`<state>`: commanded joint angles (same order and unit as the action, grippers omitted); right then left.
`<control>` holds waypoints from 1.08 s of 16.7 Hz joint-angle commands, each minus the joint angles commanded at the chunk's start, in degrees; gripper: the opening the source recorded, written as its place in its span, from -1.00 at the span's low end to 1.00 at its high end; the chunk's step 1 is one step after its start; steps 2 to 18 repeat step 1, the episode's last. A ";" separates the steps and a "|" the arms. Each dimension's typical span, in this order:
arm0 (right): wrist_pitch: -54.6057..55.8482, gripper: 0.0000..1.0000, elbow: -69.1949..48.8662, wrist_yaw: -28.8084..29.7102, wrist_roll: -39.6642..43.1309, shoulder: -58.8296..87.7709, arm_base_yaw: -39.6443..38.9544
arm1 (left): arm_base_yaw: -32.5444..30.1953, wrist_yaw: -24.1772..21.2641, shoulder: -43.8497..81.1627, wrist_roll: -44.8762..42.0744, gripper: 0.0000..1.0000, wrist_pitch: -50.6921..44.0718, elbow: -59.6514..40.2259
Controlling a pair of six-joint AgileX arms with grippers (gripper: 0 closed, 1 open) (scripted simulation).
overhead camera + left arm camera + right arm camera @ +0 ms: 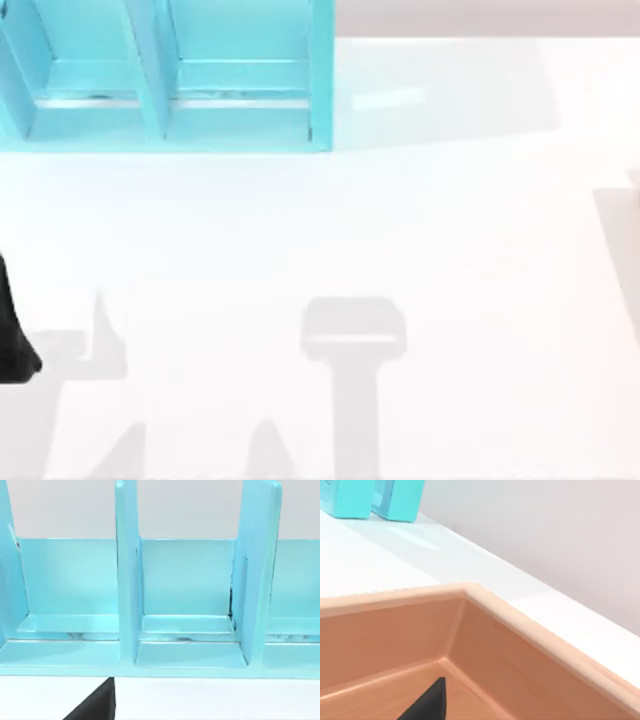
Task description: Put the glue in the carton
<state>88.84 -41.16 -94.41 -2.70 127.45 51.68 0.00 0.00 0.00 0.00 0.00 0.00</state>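
The white table carries a turquoise divided rack along its far edge at the left corner. An orange-tan carton sits at the right edge. The left gripper sits low at the left edge; the right gripper hangs over the carton's inside. I cannot tell either gripper's opening.

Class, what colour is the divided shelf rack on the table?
Light turquoise blue rack, clearest in the left wrist view.
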 joint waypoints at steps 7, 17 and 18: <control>0.00 1.00 0.00 0.00 0.00 0.00 0.00 | 0.00 0.00 0.00 0.00 1.00 0.00 0.00; 0.00 1.00 0.00 0.00 0.00 0.00 0.00 | 0.00 0.00 0.00 0.00 1.00 0.00 0.00; 0.00 1.00 0.00 0.00 0.00 0.00 0.00 | 0.00 0.00 0.00 0.00 1.00 0.00 0.00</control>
